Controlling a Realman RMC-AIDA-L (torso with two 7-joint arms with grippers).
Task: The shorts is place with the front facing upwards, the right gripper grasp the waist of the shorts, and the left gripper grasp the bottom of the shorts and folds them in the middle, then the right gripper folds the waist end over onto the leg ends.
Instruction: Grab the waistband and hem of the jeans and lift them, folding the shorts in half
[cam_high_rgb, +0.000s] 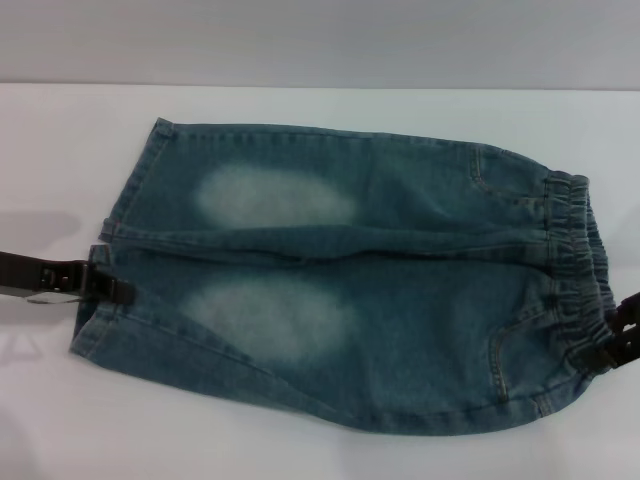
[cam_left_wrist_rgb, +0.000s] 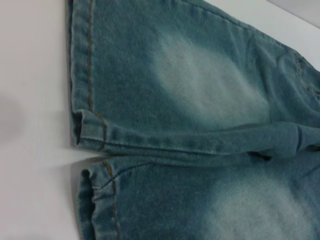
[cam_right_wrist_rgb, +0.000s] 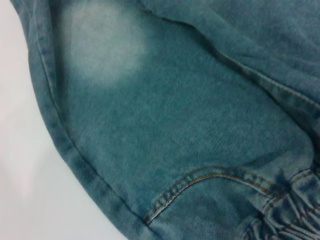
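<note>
The blue-green denim shorts (cam_high_rgb: 330, 280) lie flat on the white table, front up, with two pale oval patches. The ruffled elastic waist (cam_high_rgb: 575, 260) is at the right, and the bottom of the shorts, two straight leg ends (cam_high_rgb: 128, 190), is at the left. My left gripper (cam_high_rgb: 108, 287) comes in from the left edge, its dark tip over the near leg's hem (cam_left_wrist_rgb: 92, 200). At the right edge, my right gripper (cam_high_rgb: 618, 335) sits against the near part of the waist (cam_right_wrist_rgb: 287, 212), beside a curved pocket seam (cam_right_wrist_rgb: 200, 180).
The white table (cam_high_rgb: 300, 450) stretches around the shorts on all sides. A grey wall (cam_high_rgb: 320, 40) runs behind its far edge. Nothing else lies on the table.
</note>
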